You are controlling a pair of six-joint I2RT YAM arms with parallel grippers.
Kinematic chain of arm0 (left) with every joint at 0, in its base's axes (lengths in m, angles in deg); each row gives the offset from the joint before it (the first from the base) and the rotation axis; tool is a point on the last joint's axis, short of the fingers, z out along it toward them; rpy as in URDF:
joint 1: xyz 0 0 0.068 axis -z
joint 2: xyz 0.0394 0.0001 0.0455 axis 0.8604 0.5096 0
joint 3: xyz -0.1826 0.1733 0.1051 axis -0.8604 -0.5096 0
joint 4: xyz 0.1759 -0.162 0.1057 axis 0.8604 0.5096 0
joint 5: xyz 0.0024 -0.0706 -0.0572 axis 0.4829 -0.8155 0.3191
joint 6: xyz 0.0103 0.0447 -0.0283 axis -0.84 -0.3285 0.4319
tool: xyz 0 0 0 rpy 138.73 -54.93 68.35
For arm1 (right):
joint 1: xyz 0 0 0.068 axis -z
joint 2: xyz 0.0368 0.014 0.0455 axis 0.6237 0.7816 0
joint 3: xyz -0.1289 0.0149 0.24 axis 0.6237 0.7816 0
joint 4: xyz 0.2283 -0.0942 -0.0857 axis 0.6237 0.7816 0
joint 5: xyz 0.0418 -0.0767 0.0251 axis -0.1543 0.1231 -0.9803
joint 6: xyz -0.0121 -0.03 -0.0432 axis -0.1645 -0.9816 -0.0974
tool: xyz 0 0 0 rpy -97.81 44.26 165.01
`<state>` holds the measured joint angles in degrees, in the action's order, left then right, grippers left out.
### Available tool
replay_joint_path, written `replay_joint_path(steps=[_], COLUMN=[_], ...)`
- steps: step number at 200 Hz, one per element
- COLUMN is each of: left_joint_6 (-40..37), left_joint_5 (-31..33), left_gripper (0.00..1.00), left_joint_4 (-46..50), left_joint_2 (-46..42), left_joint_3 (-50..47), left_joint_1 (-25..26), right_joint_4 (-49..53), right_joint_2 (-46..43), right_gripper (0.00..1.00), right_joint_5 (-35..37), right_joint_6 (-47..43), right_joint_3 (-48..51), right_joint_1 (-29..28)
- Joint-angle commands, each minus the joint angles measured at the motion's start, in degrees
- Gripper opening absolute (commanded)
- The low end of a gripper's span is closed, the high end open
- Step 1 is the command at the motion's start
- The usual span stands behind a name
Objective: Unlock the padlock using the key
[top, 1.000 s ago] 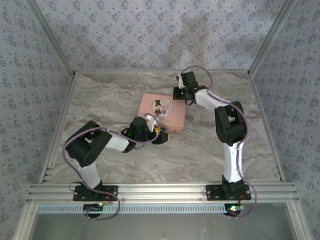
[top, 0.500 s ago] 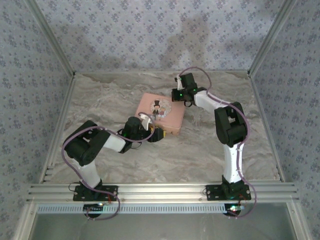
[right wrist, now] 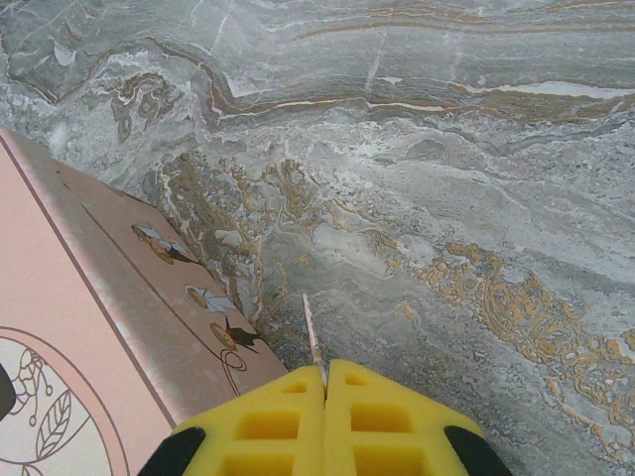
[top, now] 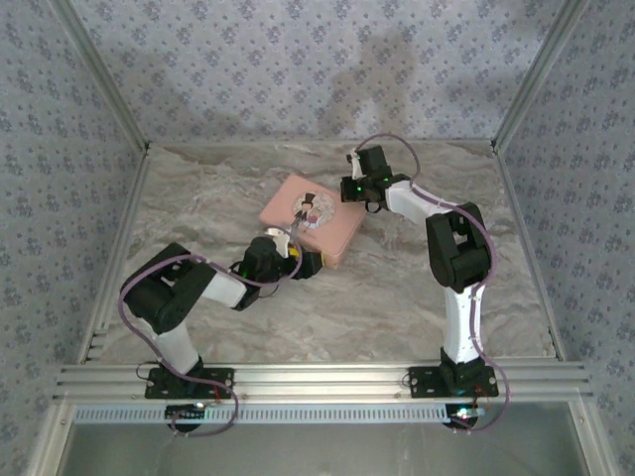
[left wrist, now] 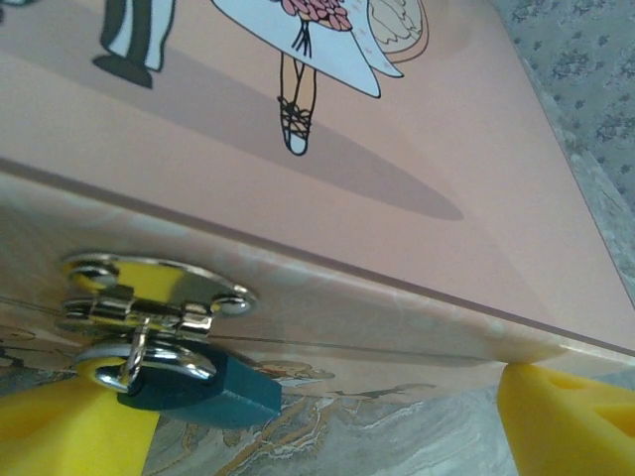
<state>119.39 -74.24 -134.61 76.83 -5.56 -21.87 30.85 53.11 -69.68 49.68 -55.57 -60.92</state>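
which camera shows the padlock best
Left wrist: the padlock hangs close up from the pink tin's hasp. Top external: too small to make out. Right wrist faces another side of the tin.

The left arm is crouching low in the lower left of the overhead frame, elbow folded. The left gripper is pointing toward centre, jaws standing wide, yellow fingers sitting in the wrist view's bottom corners. The right arm is rising at right, forearm reaching up-left. The right gripper is pinching the key, jaws tight together.
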Motion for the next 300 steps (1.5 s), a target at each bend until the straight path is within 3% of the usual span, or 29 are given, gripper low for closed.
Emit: replay_joint_path(steps=[1, 46, 92, 151, 191, 221, 248, 275, 300], left_joint_6=[0.16, 1.38, -2.12, 0.5, 3.59, 4.8, 5.31, 4.39, 4.29], left_joint_5=[7.49, 4.05, -8.87, -23.48, -23.73, -21.79, -18.28, -15.47, -17.78], left_gripper=[0.87, 0.88, 0.86, 0.68, 0.65, 0.7, 0.81, 0.81, 0.78], left_joint_4=[0.72, -2.36, -0.3, -2.51, -6.92, -8.79, -10.81, -9.26, -9.12], left_joint_2=[-1.75, -3.33, -3.47, 1.21, 2.45, 2.41, 1.98, 1.16, 1.31], left_joint_3=[0.36, -3.61, -0.21, 4.59, 2.89, 1.42, -0.4, -0.13, 1.24], left_joint_1=[-0.77, -3.79, -6.61, -9.21, -10.88, -11.95, -12.36, -12.4, -12.37], right_joint_4=[6.33, 6.38, 6.73, 6.96, 6.87, 6.72, 6.44, 6.07, 5.9], right_joint_2=[0.52, 0.75, 0.97, 0.71, 0.26, 0.17, 0.02, 0.18, 0.35], right_gripper=[0.0, 0.0, 0.0, 0.0, 0.0, 0.0, 0.0, 0.0, 0.0], right_joint_5=[-2.45, -2.37, -2.45, -2.13, -2.06, -2.19, -2.51, -2.72, -2.89], right_joint_6=[0.2, 0.2, 0.02, -0.11, -0.25, -0.33, -0.39, -0.43, -0.33], right_joint_3=[0.84, 0.66, 0.15, 0.47, 0.91, 1.24, 1.59, 1.96, 2.14], right_joint_1=[-1.7, -1.84, -1.93, -2.09, -2.07, -2.17, -2.27, -2.31, -2.36])
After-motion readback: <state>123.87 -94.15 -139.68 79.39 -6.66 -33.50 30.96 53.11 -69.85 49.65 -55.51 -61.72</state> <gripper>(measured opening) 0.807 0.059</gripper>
